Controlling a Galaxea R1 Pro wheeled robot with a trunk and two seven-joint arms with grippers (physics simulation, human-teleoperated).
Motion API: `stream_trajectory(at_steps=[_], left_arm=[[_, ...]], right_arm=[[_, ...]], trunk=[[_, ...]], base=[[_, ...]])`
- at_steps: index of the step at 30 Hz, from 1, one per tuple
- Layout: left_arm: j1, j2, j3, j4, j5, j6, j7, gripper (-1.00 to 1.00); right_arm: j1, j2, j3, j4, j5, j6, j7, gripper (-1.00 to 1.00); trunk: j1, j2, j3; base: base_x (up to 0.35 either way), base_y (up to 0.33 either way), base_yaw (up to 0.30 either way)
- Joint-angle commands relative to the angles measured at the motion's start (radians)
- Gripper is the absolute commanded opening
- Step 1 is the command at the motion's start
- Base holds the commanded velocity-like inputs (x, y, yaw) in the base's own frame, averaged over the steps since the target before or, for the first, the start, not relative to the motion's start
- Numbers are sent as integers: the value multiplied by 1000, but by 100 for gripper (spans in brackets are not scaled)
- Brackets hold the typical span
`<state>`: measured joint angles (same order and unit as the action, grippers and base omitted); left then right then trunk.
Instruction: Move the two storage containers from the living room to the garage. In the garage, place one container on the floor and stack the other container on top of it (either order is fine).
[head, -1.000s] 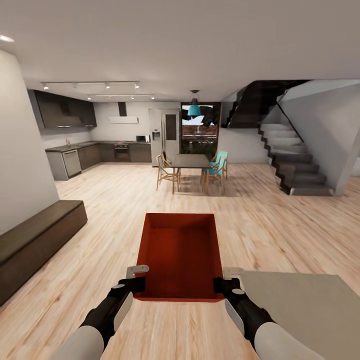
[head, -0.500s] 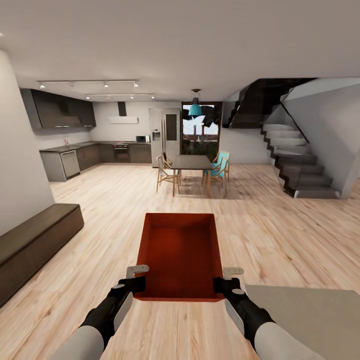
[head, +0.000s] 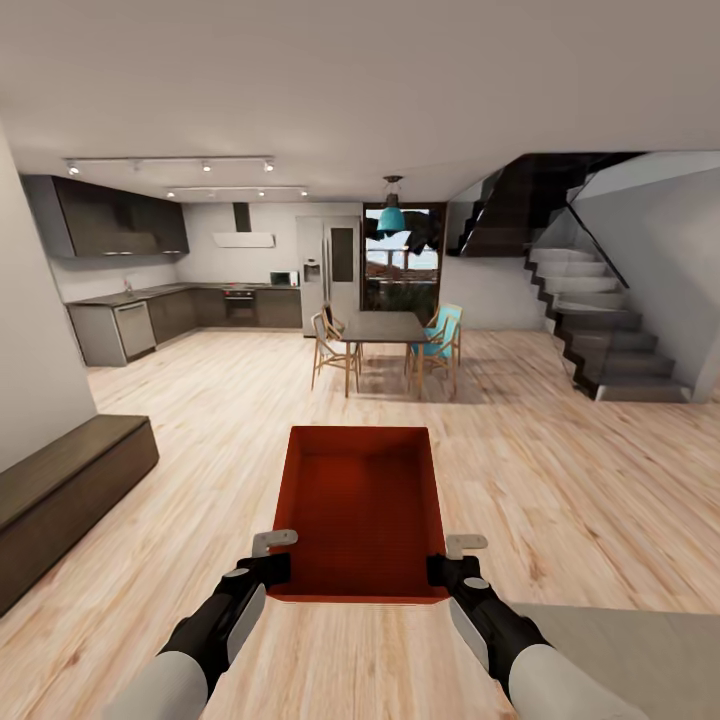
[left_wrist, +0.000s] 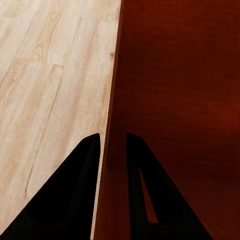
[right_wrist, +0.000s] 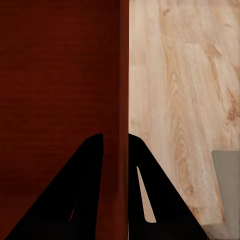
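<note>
Orange-red bin (head: 362, 510) held out in front of the robot, above the plank floor (head: 560, 470), level, long axis pointing away. Only one bin seen.

L gripper (head: 272, 560) clamps the bin's near-left corner; R gripper (head: 450, 562) clamps the near-right corner. In the L wrist view, the gripper (left_wrist: 113, 145) has one dark finger either side of the bin's side wall (left_wrist: 111, 120), closed on it, ribbed bottom (left_wrist: 185, 100) on one side and floor (left_wrist: 50, 90) on the other. R wrist view is the mirror: gripper (right_wrist: 116, 142) pinching the wall (right_wrist: 123, 75), one finger inside, one outside.

Room ahead is open-plan: dining table (head: 384, 325) w/ wood chairs and a teal chair (head: 438, 330) straight ahead, well beyond the bin. Kitchen units (head: 150, 315) far left, fridge (head: 328, 265) behind the table, teal pendant lamp (head: 390, 215) above it. Dark staircase (head: 600, 330) on the right. Low dark bench (head: 70, 490) along the left wall. Pale grey flat surface (head: 640, 650) at lower right, prob. a rug or tabletop; can't tell which.
</note>
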<state>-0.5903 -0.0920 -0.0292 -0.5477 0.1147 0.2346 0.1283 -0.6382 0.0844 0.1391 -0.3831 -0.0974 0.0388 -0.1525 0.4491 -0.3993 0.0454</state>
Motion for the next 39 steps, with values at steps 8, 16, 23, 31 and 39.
stream_trajectory(at_steps=[8, 16, 23, 31, 39], left_arm=[[0, 1, 3, -5, -13, -49, 106, -100], [0, 1, 3, -5, -13, -49, 107, -100], [0, 1, 3, -5, -13, -49, 107, -100], [0, 14, -10, -3, 33, -4, 9, -100], [0, 24, -15, 2, 43, -9, 4, -100]], right_arm=[[0, -2, -1, 1, -13, 4, -12, -100], [0, -2, -1, 1, -13, 5, -12, -100], [0, -2, -1, 1, -13, 4, -12, -100], [0, 0, 6, -2, -11, 3, -16, -100], [0, 9, -6, -3, 22, 3, -16, -100]], trunk=[[1, -1, 0], [1, -1, 0], [1, -1, 0], [1, -1, 0], [1, -1, 0]], base=[[322, 0, 0], [322, 0, 0], [322, 0, 0], [121, 0, 0], [0, 0, 0]])
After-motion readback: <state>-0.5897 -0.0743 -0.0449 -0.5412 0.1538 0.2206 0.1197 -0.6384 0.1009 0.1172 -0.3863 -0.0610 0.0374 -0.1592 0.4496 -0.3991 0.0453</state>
